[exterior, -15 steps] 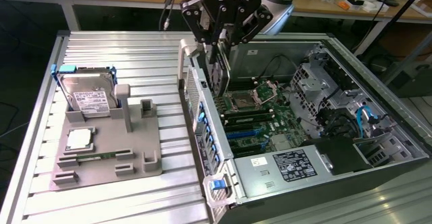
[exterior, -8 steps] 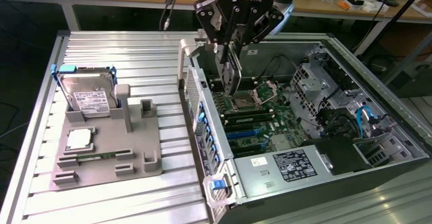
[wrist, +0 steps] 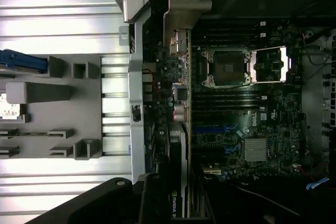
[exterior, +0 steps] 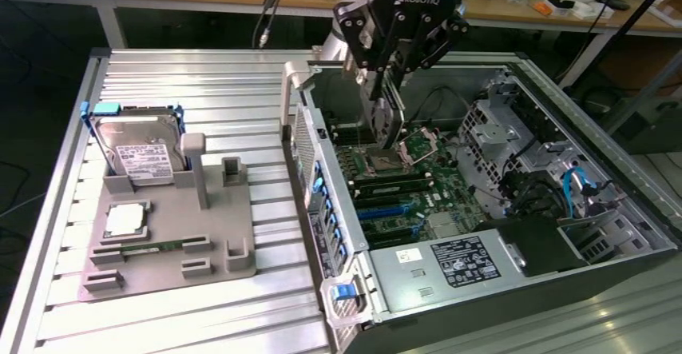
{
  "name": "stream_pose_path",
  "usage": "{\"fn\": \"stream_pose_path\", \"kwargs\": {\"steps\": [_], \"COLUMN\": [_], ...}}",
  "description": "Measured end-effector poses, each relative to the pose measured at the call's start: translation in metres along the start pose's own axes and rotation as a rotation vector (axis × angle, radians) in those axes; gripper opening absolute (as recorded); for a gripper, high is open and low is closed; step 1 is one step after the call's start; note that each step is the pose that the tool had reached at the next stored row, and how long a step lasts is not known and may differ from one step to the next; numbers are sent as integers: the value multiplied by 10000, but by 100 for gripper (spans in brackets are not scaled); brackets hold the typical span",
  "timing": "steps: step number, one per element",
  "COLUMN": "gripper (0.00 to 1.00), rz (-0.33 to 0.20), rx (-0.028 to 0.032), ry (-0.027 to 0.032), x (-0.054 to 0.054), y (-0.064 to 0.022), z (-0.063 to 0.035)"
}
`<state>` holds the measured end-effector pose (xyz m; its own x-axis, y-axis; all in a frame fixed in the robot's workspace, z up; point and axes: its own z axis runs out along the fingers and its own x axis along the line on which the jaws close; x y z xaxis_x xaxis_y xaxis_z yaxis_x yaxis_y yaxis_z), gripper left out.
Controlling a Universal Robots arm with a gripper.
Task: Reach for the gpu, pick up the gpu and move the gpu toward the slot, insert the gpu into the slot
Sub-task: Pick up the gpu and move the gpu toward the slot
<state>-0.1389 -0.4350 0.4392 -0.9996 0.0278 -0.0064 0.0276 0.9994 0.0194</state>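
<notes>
Exterior view, gpu (exterior: 386, 126) betw fingers (exterior: 362, 60), upright

Bench (exterior: 213, 82) (wrist: 58, 14): ribbed aluminium slats, bright and bare over most of the top, with a plain frame strip along the edges. Two items sit directly on it. Grey plastic holder plate (exterior: 213, 226) (wrist: 113, 129) lies flat toward the exterior view's left, with slots and upright posts on its face. Open computer case (exterior: 624, 170) lies on its side toward the exterior view's right, open face up. A narrow strip of slats shows between plate and case.
</notes>
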Motion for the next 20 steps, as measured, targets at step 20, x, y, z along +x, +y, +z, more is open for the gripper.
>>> {"fn": "stream_pose_path", "kwargs": {"steps": [20], "gripper": [27], "rz": [-1], "rx": [-1], "ry": [0], "x": [-677], "y": [18], "z": [22]}}
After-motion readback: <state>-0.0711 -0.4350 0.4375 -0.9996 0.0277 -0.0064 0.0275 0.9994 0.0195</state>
